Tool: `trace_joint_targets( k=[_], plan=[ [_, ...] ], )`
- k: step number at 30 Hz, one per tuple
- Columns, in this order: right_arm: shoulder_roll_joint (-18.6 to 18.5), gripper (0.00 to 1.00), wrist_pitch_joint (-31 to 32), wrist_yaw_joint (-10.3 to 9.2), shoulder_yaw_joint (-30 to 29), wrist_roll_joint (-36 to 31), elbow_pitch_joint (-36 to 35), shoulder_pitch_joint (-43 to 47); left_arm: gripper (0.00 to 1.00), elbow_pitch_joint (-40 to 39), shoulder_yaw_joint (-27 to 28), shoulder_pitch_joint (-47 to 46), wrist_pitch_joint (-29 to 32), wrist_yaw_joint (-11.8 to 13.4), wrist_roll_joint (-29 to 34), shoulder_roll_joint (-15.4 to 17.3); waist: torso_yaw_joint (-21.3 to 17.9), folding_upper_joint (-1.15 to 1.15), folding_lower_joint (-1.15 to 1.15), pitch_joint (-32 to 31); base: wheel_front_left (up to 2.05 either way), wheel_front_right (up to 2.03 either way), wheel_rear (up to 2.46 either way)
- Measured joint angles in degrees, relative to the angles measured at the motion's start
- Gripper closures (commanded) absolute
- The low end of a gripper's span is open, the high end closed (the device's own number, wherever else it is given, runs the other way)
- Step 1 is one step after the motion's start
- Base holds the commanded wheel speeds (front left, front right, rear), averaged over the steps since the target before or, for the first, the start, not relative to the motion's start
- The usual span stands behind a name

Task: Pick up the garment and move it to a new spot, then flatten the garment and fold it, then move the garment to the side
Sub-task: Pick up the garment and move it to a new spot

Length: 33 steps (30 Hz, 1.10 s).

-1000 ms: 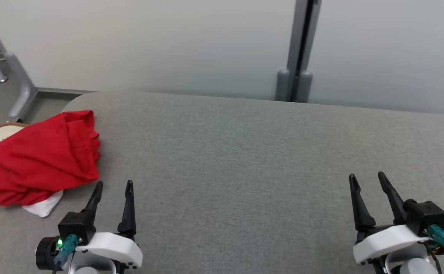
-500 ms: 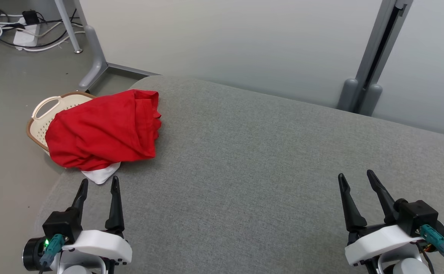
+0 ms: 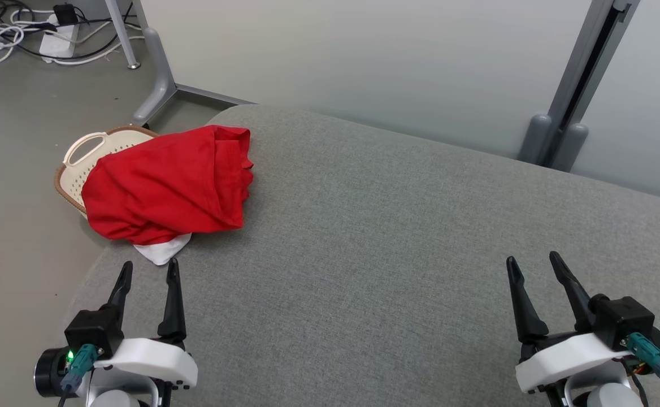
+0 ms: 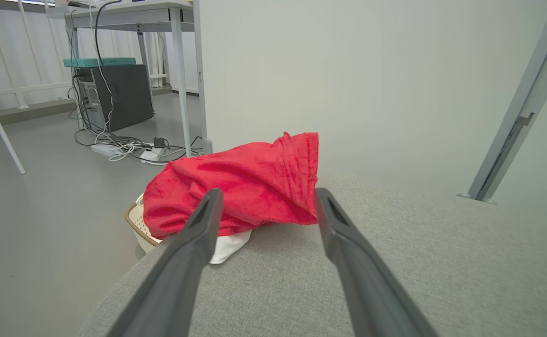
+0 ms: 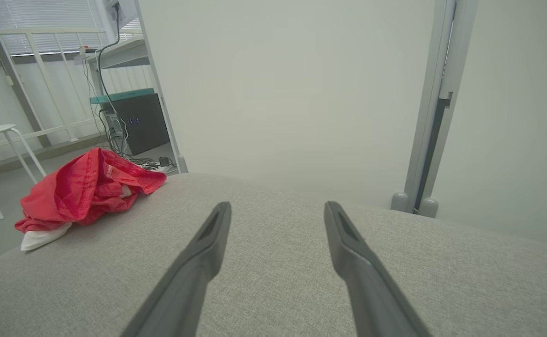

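Observation:
The garment [image 3: 166,189] is a crumpled red heap with a white piece showing under its near edge. It lies at the far left end of the grey cushioned surface [image 3: 398,237] and hangs over the edge onto a basket. In the left wrist view the garment [image 4: 240,185] sits just beyond the fingertips. My left gripper [image 3: 149,268] stands open a little short of it, nothing between its fingers. At the near right my right gripper [image 3: 532,260] is open and empty, far from the garment [image 5: 86,189].
A cream basket [image 3: 84,161] with a brown rim stands on the floor beside the surface's left end, partly under the cloth. Cables and a power strip [image 3: 59,42] lie on the floor behind. A grey partition post [image 3: 581,85] rises at the back right.
The head camera has swung left and down, so the garment and basket now sit further into the picture. Both grippers keep the same open stance.

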Motion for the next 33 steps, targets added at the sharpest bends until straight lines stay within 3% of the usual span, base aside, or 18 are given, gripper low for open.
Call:
trace_joint_targets(
  k=[11,20,25,26,27,28,33],
  plan=[
    [-2.7,0.0,3.72,0.0,0.41,-0.96,-4.66,-3.86,0.0,3.69,0.35,-10.06,0.0,-0.24,-0.78,-0.04,-1.07,0.0,0.0,6.97,0.0,0.0,0.0],
    [-5.37,0.0,6.6,0.0,1.04,-1.36,-8.76,-8.11,0.0,19.16,4.48,-24.35,-0.01,-2.52,-2.29,0.94,-4.49,0.0,0.0,16.91,0.0,0.0,0.0],
    [-5.63,0.0,6.64,0.0,1.0,-0.94,-9.28,-8.95,0.0,29.47,6.93,-29.72,0.01,-1.67,-2.67,2.24,-7.1,0.0,0.0,20.45,0.0,0.0,0.0],
    [-5.66,0.0,6.62,0.0,1.02,-0.9,-9.25,-9.01,0.51,30.83,7.42,-30.37,0.0,-1.67,-2.99,2.59,-7.6,0.0,0.0,20.85,0.0,0.0,0.0],
    [-5.64,0.0,6.6,0.0,1.01,-0.9,-9.2,-9.06,0.89,31.83,7.82,-31.05,0.0,-1.63,-3.05,3.03,-8.01,0.0,0.0,21.19,0.0,0.0,0.0],
    [-5.57,0.0,6.55,0.0,0.9,-0.89,-9.1,-9.18,1.0,32.17,8.35,-31.65,0.0,-1.51,-3.05,3.56,-8.33,0.0,0.0,21.49,0.0,0.0,0.0],
    [-4.9,0.0,5.64,0.0,0.14,-0.88,-8.35,-9.38,1.0,28.51,10.16,-32.06,0.01,-1.67,-2.3,4.6,-8.86,0.0,0.0,21.6,0.0,0.0,0.0]
  ],
)
